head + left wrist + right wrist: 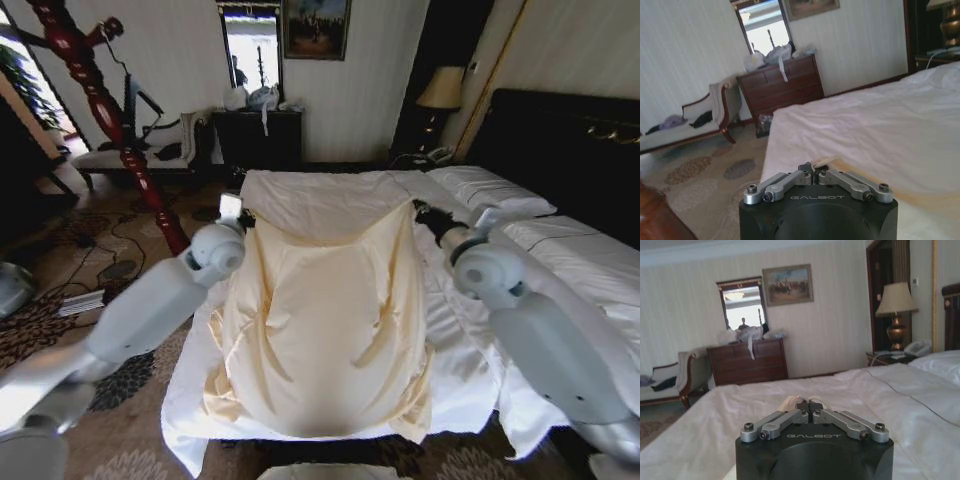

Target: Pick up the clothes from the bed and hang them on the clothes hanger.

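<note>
The cream shirt (325, 320) billows up in a rounded mound over the white duvet of the bed (560, 260), its lower hem at the bed's near edge and its upper edge drawn taut across the middle of the mattress between the two grippers. The left gripper (243, 217) sits at the shirt's upper left corner, near the left edge of the bed; in the left wrist view its fingers (805, 175) are pressed together with a fold of cream fabric pinched between the tips. The right gripper (428, 214) holds the upper right corner, toward the pillows (490, 188) and black headboard (570, 140); in the right wrist view its fingers (802, 412) meet around a small bunch of pale cloth. Both arms reach forward from the near edge on either side of the garment. A dark-red wooden coat stand (95, 100) stands off the left side of the bed, and a dark dresser (257, 138) sits against the far wall.
</note>
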{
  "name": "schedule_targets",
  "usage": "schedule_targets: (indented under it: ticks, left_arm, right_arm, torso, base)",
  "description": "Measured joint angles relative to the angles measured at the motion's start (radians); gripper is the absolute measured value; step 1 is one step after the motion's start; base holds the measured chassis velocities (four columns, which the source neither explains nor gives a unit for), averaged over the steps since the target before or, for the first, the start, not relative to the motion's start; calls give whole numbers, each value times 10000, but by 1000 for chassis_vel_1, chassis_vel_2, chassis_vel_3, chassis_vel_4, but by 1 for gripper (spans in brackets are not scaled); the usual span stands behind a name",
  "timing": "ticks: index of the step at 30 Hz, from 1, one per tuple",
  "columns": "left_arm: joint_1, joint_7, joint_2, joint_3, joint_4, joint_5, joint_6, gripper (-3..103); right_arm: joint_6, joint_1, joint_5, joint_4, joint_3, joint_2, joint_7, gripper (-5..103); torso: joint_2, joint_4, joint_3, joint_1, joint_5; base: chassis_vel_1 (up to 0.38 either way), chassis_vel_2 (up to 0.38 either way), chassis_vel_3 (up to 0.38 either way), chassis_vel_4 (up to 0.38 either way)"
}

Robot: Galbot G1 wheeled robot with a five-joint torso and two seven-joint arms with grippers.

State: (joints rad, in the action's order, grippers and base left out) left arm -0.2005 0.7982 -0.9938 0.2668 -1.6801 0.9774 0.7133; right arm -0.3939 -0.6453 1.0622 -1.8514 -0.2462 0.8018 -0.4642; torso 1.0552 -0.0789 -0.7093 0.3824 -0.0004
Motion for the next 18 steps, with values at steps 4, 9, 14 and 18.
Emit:
schedule_targets:
  ticks: [4,9,14,18]
  left_arm:
    - [86,-458,-558,-12,1280,-803,-253,2]
    - [568,-564,-1173,-21,2640,-1098,-286,2]
    - [1257,-706,-2011,257,4193,-1136,-286,2]
    - [1688,-813,-2806,411,5349,-1277,-286,2]
  right_arm:
    - [145,467,-513,1080,781,497,191,0]
    - [301,1322,-790,2479,1627,958,374,0]
    - [389,2071,-1105,3647,2244,1411,577,0]
    - [537,2388,-1526,4407,2483,1697,707,0]
  torso:
    - [2,9,4,-6,7]
    - [3,18,3,-5,2]
    - [3,8,3,-5,5]
    - [2,10,2,-4,5]
  base:
    - [0,0,0,0]
    - [0,0,0,0]
    - [0,0,0,0]
    - [0,0,0,0]
